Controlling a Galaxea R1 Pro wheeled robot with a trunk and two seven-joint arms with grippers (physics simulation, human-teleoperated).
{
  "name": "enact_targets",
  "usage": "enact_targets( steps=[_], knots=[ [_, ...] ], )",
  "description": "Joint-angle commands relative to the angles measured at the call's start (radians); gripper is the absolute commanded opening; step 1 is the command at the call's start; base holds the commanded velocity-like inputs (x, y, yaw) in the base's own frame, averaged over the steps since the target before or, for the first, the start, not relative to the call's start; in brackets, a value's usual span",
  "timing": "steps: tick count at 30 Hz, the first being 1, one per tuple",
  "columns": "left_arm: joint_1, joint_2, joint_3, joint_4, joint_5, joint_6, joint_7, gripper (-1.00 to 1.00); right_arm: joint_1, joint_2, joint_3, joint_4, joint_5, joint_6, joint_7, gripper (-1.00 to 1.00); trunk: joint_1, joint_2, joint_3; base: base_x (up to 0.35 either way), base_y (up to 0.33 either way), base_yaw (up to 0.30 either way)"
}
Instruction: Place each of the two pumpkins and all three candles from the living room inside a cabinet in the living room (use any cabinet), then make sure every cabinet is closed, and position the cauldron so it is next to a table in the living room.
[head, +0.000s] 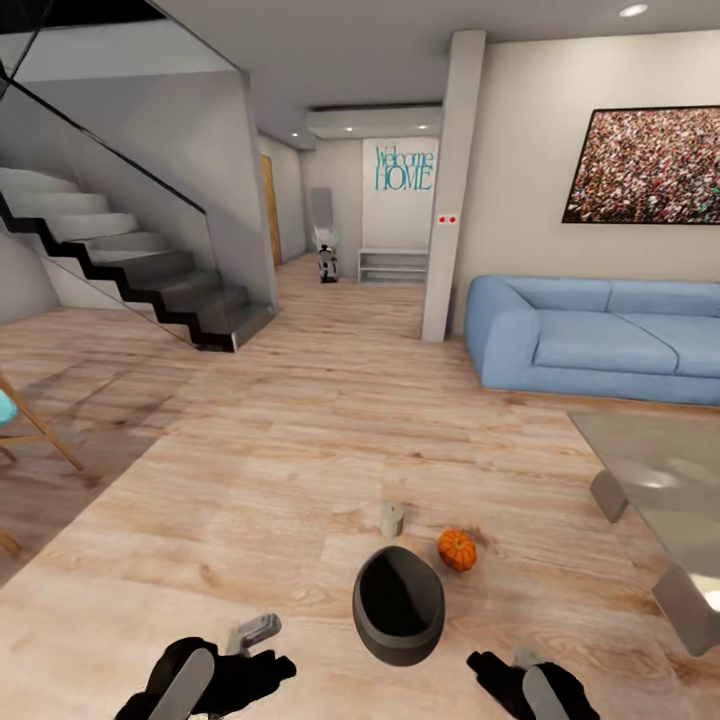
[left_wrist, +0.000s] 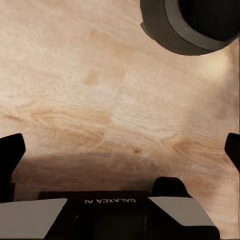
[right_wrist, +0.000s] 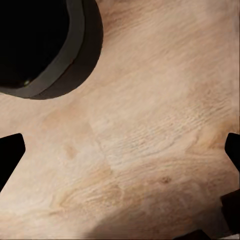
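Observation:
The cauldron (head: 398, 605), a dark grey round pot with a black inside, stands on the wooden floor just in front of me, between my two arms. Just beyond it lie one orange pumpkin (head: 457, 550) and one beige candle (head: 391, 519), standing upright. My left gripper (head: 255, 640) hovers low to the cauldron's left, and my right gripper (head: 525, 665) to its right. Both are open over bare floor. The left wrist view has the cauldron (left_wrist: 190, 25) beyond my left gripper (left_wrist: 122, 152); the right wrist view has the cauldron (right_wrist: 45, 45) beyond my right gripper (right_wrist: 121, 150). The cabinet is out of view.
A glass-topped table (head: 660, 480) stands to the right, with a blue sofa (head: 590, 340) behind it. A pillar (head: 450, 190) rises mid-room, a staircase (head: 130, 260) climbs at the left, and a wooden chair leg (head: 40, 430) shows at the left edge.

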Motion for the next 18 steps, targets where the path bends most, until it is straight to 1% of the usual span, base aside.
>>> enact_targets(
  steps=[1, 2, 4, 5, 6, 7, 8, 9, 11, 13, 16, 18],
  knots=[
    [-0.011, -0.001, 0.000, -0.005, -0.002, 0.007, 0.001, 1.00, -0.006, 0.001, 0.005, -0.032, 0.001, 0.033, -0.039, 1.00, 0.000, 0.000, 0.000, 0.293, 0.000, -0.001],
    [-0.033, -0.002, 0.000, -0.011, -0.007, 0.021, 0.003, 1.00, -0.014, 0.006, 0.012, -0.093, 0.000, 0.083, -0.109, 1.00, 0.000, 0.000, 0.000, 0.298, 0.000, 0.000],
    [-0.067, -0.006, 0.000, -0.015, -0.015, 0.040, 0.007, 1.00, -0.023, 0.023, 0.020, -0.205, -0.001, 0.143, -0.231, 1.00, 0.000, 0.000, 0.000, 0.300, -0.002, 0.000],
    [-0.072, -0.007, 0.000, -0.016, -0.017, 0.042, 0.008, 1.00, -0.025, 0.029, 0.022, -0.229, -0.001, 0.153, -0.256, 1.00, 0.000, 0.000, 0.000, 0.293, -0.014, 0.000],
    [-0.079, -0.009, 0.000, -0.013, -0.025, 0.043, 0.012, 1.00, -0.027, 0.041, 0.026, -0.272, -0.001, 0.172, -0.302, 1.00, 0.000, 0.000, 0.000, 0.264, -0.037, 0.000],
    [-0.083, -0.009, 0.000, -0.008, -0.039, 0.043, 0.018, 1.00, -0.029, 0.054, 0.029, -0.311, -0.001, 0.195, -0.338, 1.00, 0.000, 0.000, 0.000, 0.197, -0.037, 0.000],
    [-0.085, -0.010, 0.000, -0.007, -0.049, 0.041, 0.022, 1.00, -0.029, 0.060, 0.030, -0.327, -0.001, 0.210, -0.353, 1.00, 0.000, 0.000, 0.000, 0.158, -0.030, 0.000],
    [-0.087, -0.010, 0.000, -0.006, -0.074, 0.039, 0.031, 1.00, -0.031, 0.070, 0.032, -0.355, -0.001, 0.243, -0.376, 1.00, 0.000, 0.000, 0.000, 0.101, -0.019, 0.000],
    [-0.090, -0.011, 0.002, -0.009, -0.122, 0.036, 0.045, 1.00, -0.039, 0.081, 0.034, -0.387, 0.000, 0.311, -0.400, 1.00, 0.000, 0.000, 0.000, 0.053, -0.010, 0.000],
    [-0.091, -0.013, 0.003, -0.011, -0.155, 0.034, 0.054, 1.00, -0.056, 0.086, 0.035, -0.394, -0.001, 0.351, -0.412, 1.00, 0.000, 0.000, 0.000, 0.020, -0.004, 0.000],
    [-0.091, -0.036, 0.003, -0.010, -0.167, 0.035, 0.059, 1.00, -0.063, 0.088, 0.036, -0.391, -0.001, 0.364, -0.413, 1.00, 0.000, 0.000, 0.000, 0.006, -0.001, 0.000],
    [-0.091, -0.064, 0.002, -0.007, -0.171, 0.036, 0.077, 1.00, -0.066, 0.089, 0.036, -0.390, -0.001, 0.368, -0.410, 1.00, 0.000, 0.000, 0.000, 0.002, 0.000, 0.000]
  ],
)
